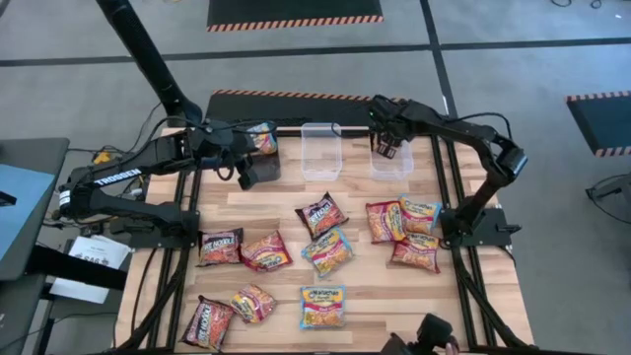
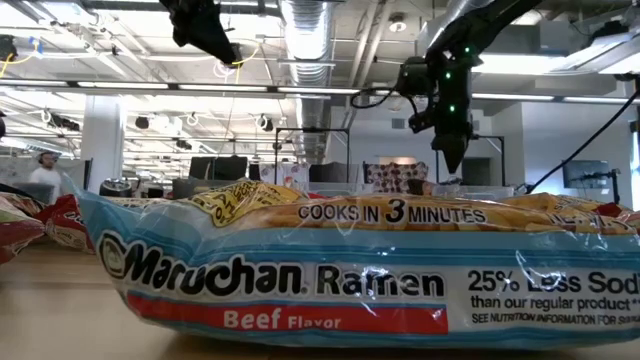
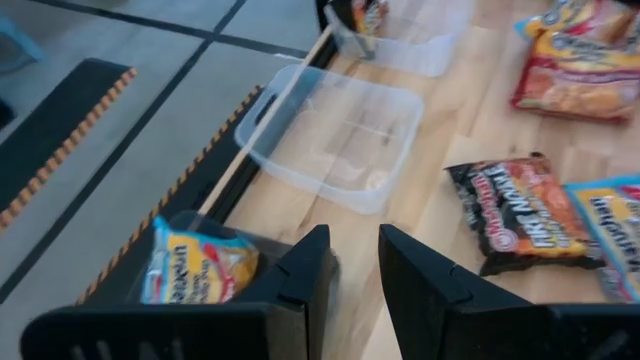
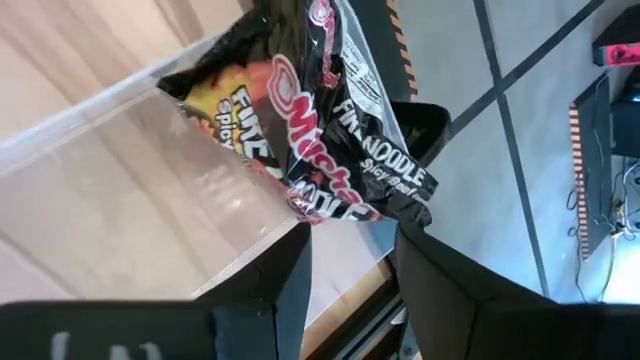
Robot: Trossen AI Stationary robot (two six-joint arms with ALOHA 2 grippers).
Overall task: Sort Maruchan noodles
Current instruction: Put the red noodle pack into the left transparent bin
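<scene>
The right hand [image 1: 386,148] hangs over the clear bin [image 1: 391,158] at the back right of the worktop [image 1: 375,286]. Its wrist view shows a black and red packet [image 4: 310,140] at its fingertips, leaning over that bin's wall [image 4: 130,200]; the two dark fingers stand a narrow way apart, and whether they pinch the packet's edge cannot be told.

The left hand [image 1: 248,170] is over the back left of the worktop, fingers a narrow way apart with nothing between them. Just beside it is a dark bin [image 3: 190,240] with a light blue and yellow packet [image 3: 198,268] inside. In the high view that packet [image 1: 262,138] shows at the bin's far end.

Between the two hands stands a second clear bin [image 1: 321,150], which the left wrist view shows bare inside [image 3: 335,135].

The other Maruchan noodles lie loose on the worktop. A black and red packet [image 1: 321,214] lies near the middle, with a light blue and yellow one [image 1: 328,250] just in front of it. To the right is a cluster: a red and orange packet [image 1: 381,221], a blue and yellow one [image 1: 421,213] and another red and orange one [image 1: 415,253], overlapping. On the left, a black and red packet [image 1: 219,247] touches a red and orange one [image 1: 265,251]. Along the front edge are a black and red packet [image 1: 208,322], a red and orange one [image 1: 253,303] and a blue and yellow Beef Flavor packet [image 1: 322,306], which fills the low view [image 2: 350,280].
</scene>
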